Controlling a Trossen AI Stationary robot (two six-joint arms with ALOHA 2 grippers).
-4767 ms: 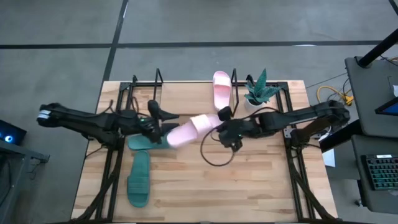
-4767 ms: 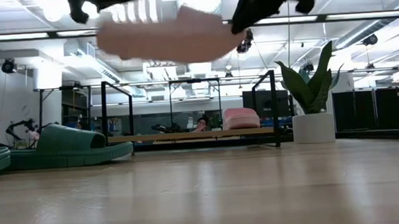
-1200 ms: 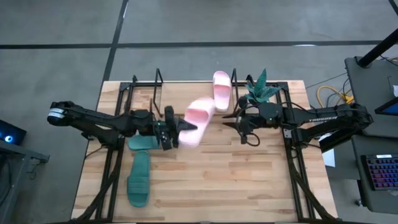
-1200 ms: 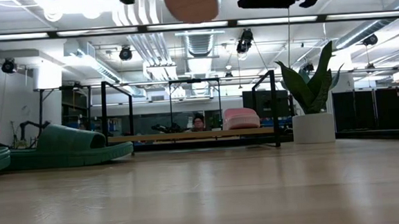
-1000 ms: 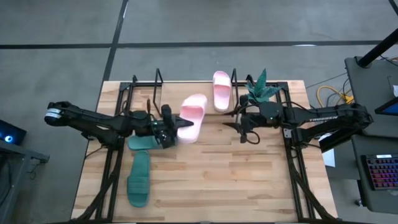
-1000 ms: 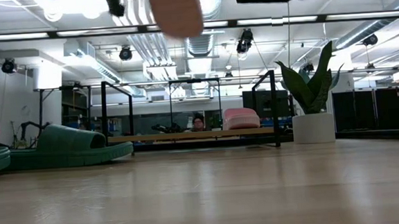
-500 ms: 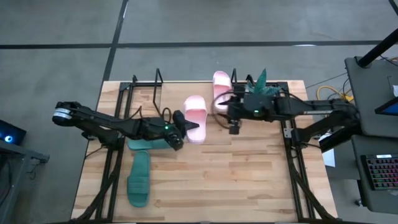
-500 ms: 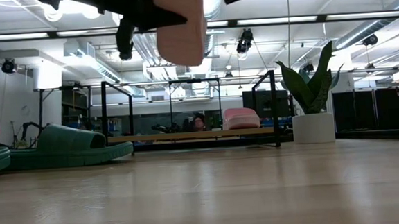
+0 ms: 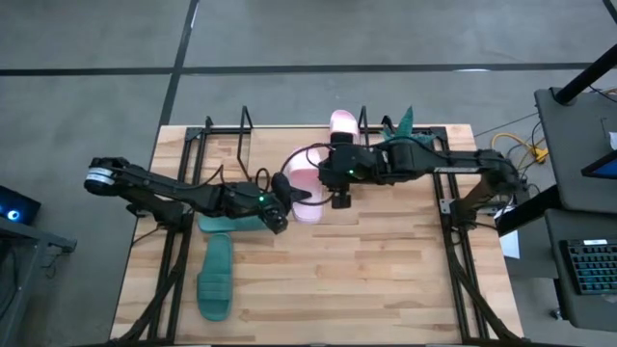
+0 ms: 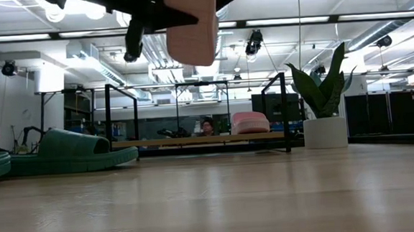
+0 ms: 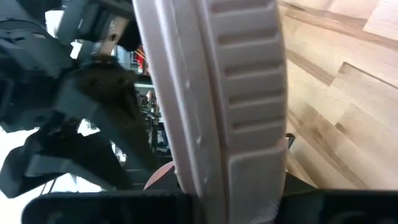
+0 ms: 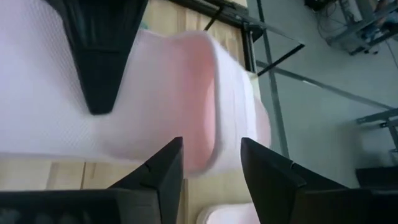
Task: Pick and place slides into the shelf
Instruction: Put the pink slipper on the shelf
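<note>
We see the left end effector point(image 9: 286, 196) pinching the side edge of a pale pink rubbery slide sandal point(image 9: 305, 183), carried in the air above the light wooden table point(image 9: 386, 280), just in front of the low black metal-rod shelf point(image 9: 243, 128). The right end effector point(image 9: 337, 185) has its fingers spread beside the slide's strap end; in its wrist view the dark fingers point(image 12: 159, 174) stand apart below the pale sole, gripping nothing.

The second pale pink slide point(image 9: 343, 130) already lies in the shelf beside a small potted plant point(image 9: 400, 135). Two dark green slides point(image 9: 215, 280) wait on the table near the left arm.

We judge the risks as follows: a narrow grip on the side edge may let the slide pivot or drop, and the two arms, working close together, may collide or knock the placed slide.
</note>
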